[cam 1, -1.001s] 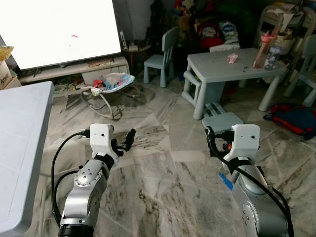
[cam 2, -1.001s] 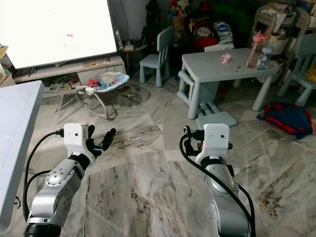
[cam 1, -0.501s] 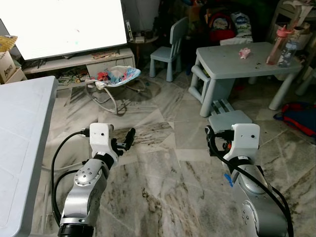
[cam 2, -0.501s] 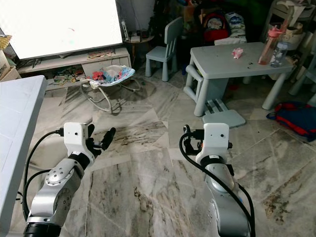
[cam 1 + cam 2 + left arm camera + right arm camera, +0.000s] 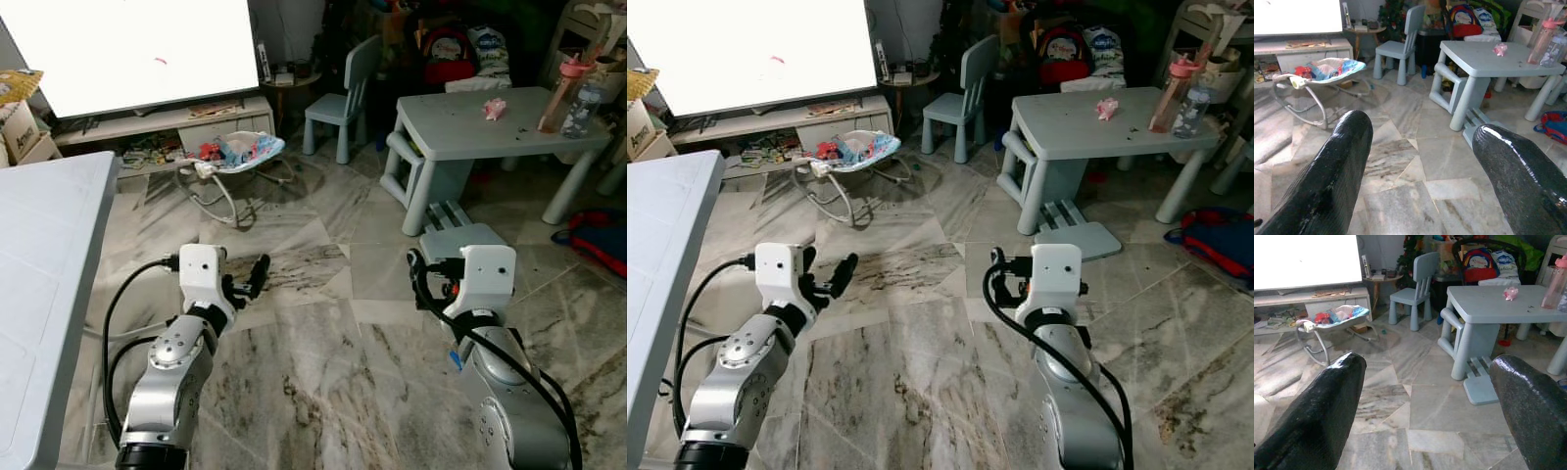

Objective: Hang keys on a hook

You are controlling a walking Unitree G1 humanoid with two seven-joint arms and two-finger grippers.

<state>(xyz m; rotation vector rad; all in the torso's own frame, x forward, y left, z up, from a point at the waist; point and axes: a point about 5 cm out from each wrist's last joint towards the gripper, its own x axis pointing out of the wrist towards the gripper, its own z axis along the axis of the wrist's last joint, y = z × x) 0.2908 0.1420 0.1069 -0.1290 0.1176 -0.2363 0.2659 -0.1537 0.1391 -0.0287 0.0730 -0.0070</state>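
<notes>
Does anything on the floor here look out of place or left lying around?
A red and blue bag lies on the marble floor right of the small grey table, and a baby bouncer stands mid-room.

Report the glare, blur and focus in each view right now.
Eye views: the TV screen is blown out to plain white, and the marble floor is sharp. Left wrist view: the near fingers are soft, with a sheen on one, while the small table beyond is clear. Right wrist view: the same, near fingers blurred.

Chair (image 5: 340,93) left of table (image 5: 470,122)
</notes>
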